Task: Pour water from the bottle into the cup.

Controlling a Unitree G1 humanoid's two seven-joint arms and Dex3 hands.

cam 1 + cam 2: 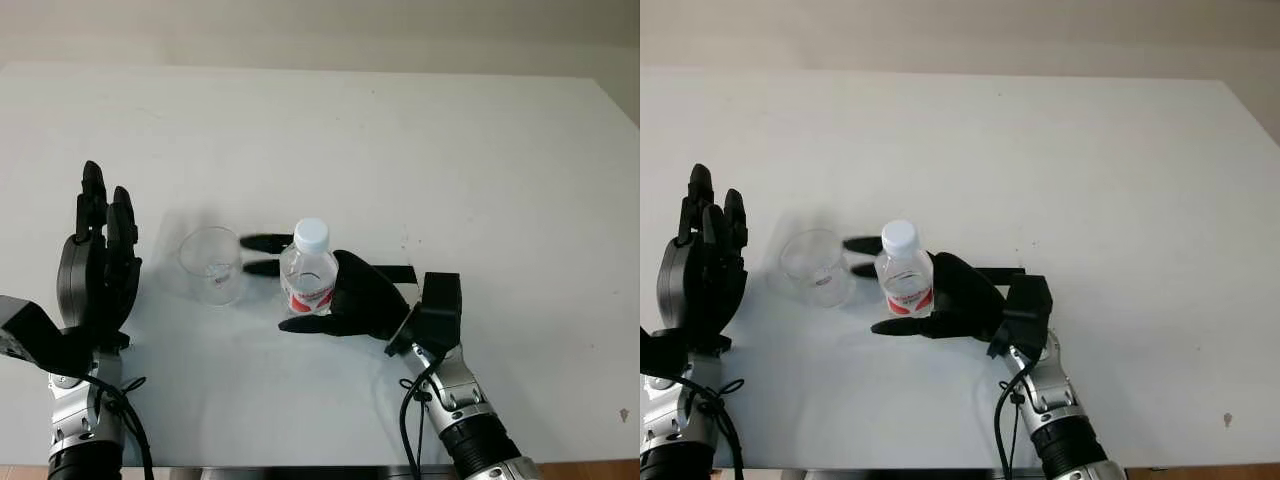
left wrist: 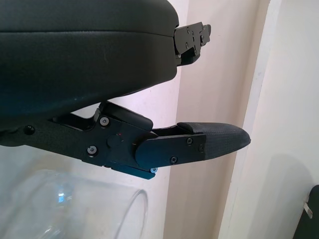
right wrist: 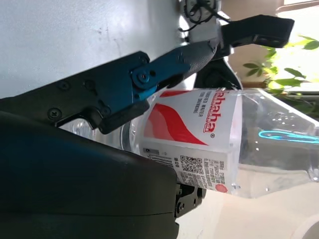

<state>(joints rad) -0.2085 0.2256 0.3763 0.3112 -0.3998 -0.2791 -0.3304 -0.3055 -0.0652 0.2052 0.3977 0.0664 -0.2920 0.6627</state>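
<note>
A clear water bottle (image 1: 308,275) with a white cap and red label stands upright on the white table (image 1: 420,150). My right hand (image 1: 266,290) reaches around it from the right: two fingers (image 1: 262,243) pass its far side and the thumb lies along its near side, all straight, not curled. In the right wrist view the bottle (image 3: 199,134) sits against the palm under a finger (image 3: 164,67). An empty clear cup (image 1: 211,263) stands just left of the bottle. My left hand (image 1: 100,250) is held level and open, left of the cup (image 2: 75,209), apart from it.
The table stretches wide and bare behind and to the right of the objects. Its front edge runs close below both arms. A pale wall rises past the far edge.
</note>
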